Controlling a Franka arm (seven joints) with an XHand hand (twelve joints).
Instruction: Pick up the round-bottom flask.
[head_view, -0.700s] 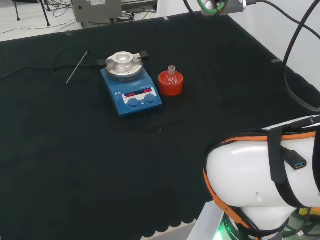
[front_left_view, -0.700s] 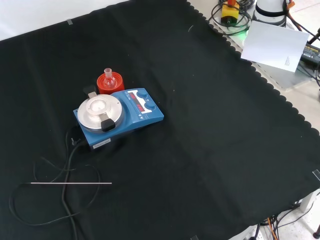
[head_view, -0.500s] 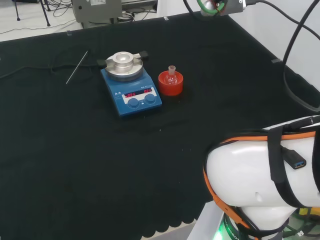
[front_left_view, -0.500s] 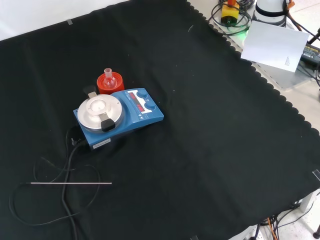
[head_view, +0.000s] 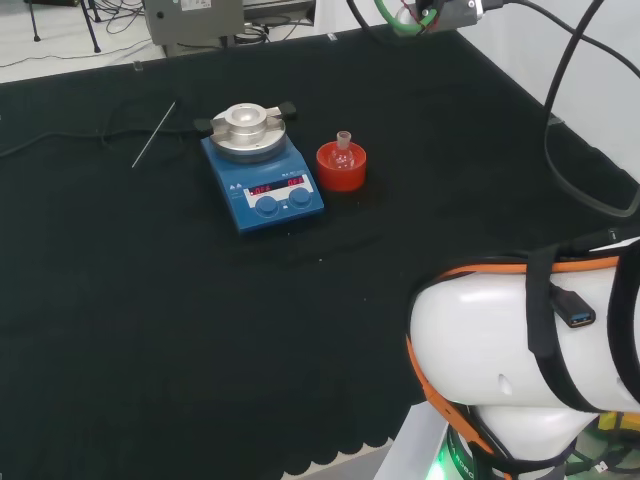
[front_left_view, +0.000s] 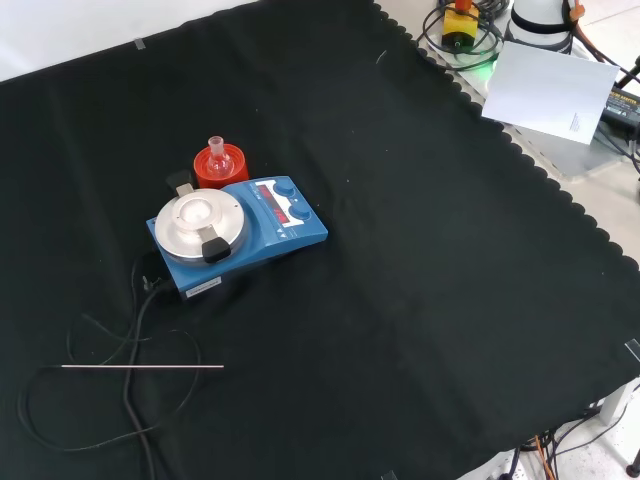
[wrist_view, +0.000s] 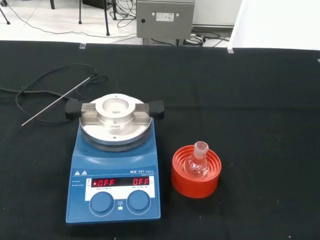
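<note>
In the head view, a blue stirrer plate (head_view: 262, 172) stands on the black cloth (head_view: 150, 300). Just right of it, the round-bottom flask (head_view: 344, 153) sits upright in its red ribbed stand (head_view: 341, 168). Farther left lies a thin metal rod (head_view: 154, 133). I cannot tell the hand's state.

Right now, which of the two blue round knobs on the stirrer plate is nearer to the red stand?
The knob beside the red ribbed stand holding the small clear round-bottom flask; the other knob sits farther away.
</note>
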